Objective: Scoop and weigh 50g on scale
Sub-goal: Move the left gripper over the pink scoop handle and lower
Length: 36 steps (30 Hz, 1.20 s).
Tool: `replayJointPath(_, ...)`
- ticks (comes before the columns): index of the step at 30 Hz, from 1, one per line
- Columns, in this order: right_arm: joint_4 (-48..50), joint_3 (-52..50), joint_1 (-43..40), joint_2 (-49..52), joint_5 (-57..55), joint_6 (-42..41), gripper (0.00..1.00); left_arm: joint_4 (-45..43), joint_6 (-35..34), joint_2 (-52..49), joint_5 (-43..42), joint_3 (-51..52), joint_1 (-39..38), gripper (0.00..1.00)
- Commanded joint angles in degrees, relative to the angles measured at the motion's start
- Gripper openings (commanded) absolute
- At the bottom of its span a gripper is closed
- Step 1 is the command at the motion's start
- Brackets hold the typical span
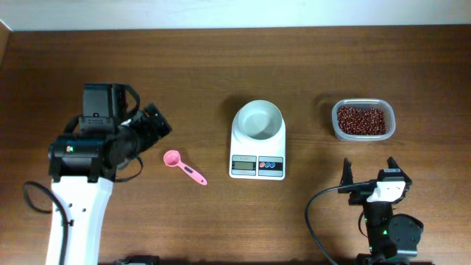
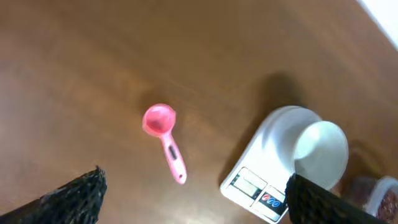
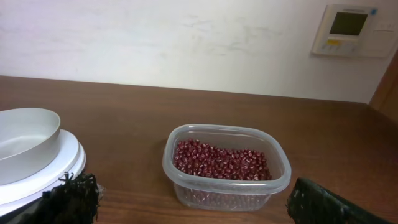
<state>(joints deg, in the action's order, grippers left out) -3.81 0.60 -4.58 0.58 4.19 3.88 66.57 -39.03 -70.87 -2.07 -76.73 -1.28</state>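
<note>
Pickup step pending. Left gripper [image 2: 194, 186] hangs fully spread, empty, beside pink scoop [image 1: 184, 167] left of table [image 1: 221, 59] centre; next, close on handle [image 1: 195, 175].

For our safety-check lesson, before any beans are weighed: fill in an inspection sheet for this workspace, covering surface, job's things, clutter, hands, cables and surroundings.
Surface: brown wooden table.
Job's things: scale mid-table, bowl empty; beans in clear tub on its right; pink scoop lying on its left.
Clutter: nothing seen.
Hands: left hand open by the scoop; right hand open, short of the tub; both empty.
Cables: black cable curving beside the right arm; black loop beside the left arm.
Surroundings: white wall, control panel on it.
</note>
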Motion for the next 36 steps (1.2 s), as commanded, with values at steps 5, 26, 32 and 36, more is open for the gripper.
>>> replayJointPath(5, -0.28, -0.28, 0.83, -0.33, 0.55, 0.22, 0.99, 3.63, -11.47, -5.18, 2.10, -0.20, -0.07, 0.80)
replayJointPath(26, -0.28, -0.28, 1.29, -0.31, 0.55, 0.22, 0.99, -5.75, -15.82, -24.15, 6.01, 11.23, -0.07, 0.62)
replayJointPath(32, -0.28, -0.28, 1.29, -0.31, 0.55, 0.22, 0.99, -10.86, -15.82, -27.91, 5.97, 14.64, -0.07, 0.55)
replayJointPath(36, -0.28, -0.28, 1.29, -0.31, 0.55, 0.22, 0.99, -18.78, -15.82, -27.91, 5.97, 19.93, -0.07, 0.52)
